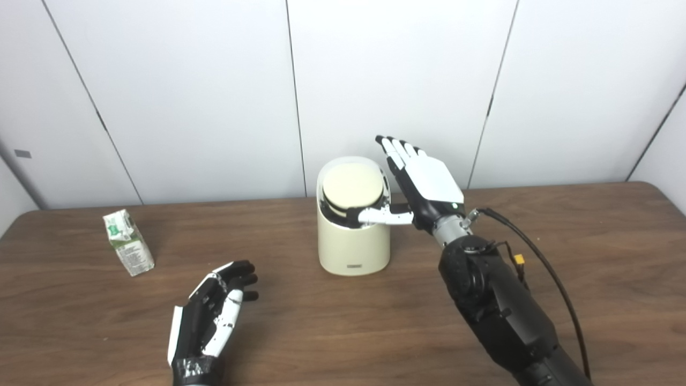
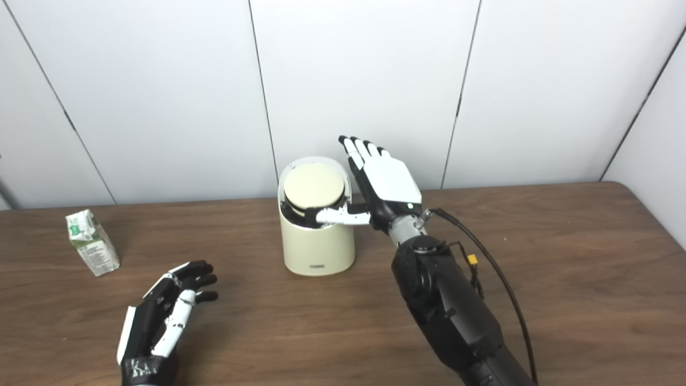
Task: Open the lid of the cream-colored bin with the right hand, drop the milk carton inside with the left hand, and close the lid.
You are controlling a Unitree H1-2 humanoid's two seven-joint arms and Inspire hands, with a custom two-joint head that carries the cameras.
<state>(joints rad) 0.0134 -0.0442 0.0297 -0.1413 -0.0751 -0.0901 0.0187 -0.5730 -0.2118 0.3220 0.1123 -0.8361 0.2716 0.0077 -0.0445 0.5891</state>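
**At the bin: right thumb on the tilted lid**

On the brown wooden desk [image 1: 589, 257], toward its back edge and near the middle, stands the cream-colored bin [image 1: 353, 246]. Its round lid [image 1: 352, 185] is tipped, its face angled up toward the cameras, with a dark gap showing beneath the front edge.

The right hand [image 1: 426, 185] is raised just beside the bin on its right. Its fingers [image 1: 399, 153] are held straight and close together, pointing up and away behind the rim, holding nothing. The thumb reaches sideways across the front rim, its dark tip touching the lower edge of the lid. A black cable [image 1: 546, 273] loops from the wrist down along the forearm.

The milk carton [image 1: 128, 242] stands upright, green and white, at the left of the desk, well apart from the bin and untouched.

The left hand [image 1: 211, 316] is well above the desk near the front edge, between carton and bin but clear of both. Its fingers are spread a little and gently curled, with nothing in them.
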